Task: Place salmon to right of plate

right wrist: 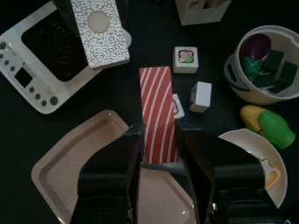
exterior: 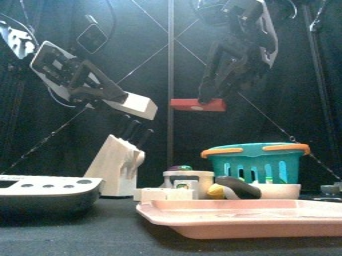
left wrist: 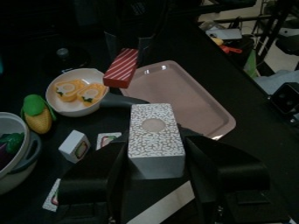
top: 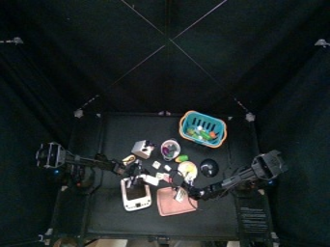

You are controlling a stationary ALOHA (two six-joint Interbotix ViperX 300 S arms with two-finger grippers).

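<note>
The salmon [right wrist: 156,109] is a red-and-white striped block. My right gripper [right wrist: 158,144] is shut on it and holds it in the air over the far edge of the pink plate [right wrist: 87,171]. In the front view the salmon [exterior: 197,103] hangs high above the plate [exterior: 241,214]. In the top view the right gripper [top: 198,191] is at the plate's [top: 172,203] right edge. My left gripper [left wrist: 156,166] is shut on a white dotted box [left wrist: 156,136], held up left of the plate.
A teal basket [top: 203,125] stands at the back right. A white bowl with yellow pieces [left wrist: 76,90], corn [right wrist: 268,121], a bowl of toy food [right wrist: 263,61] and small blocks [right wrist: 184,59] lie near the plate. A white device [top: 135,196] lies left of it. A white knife block [exterior: 118,165] stands behind.
</note>
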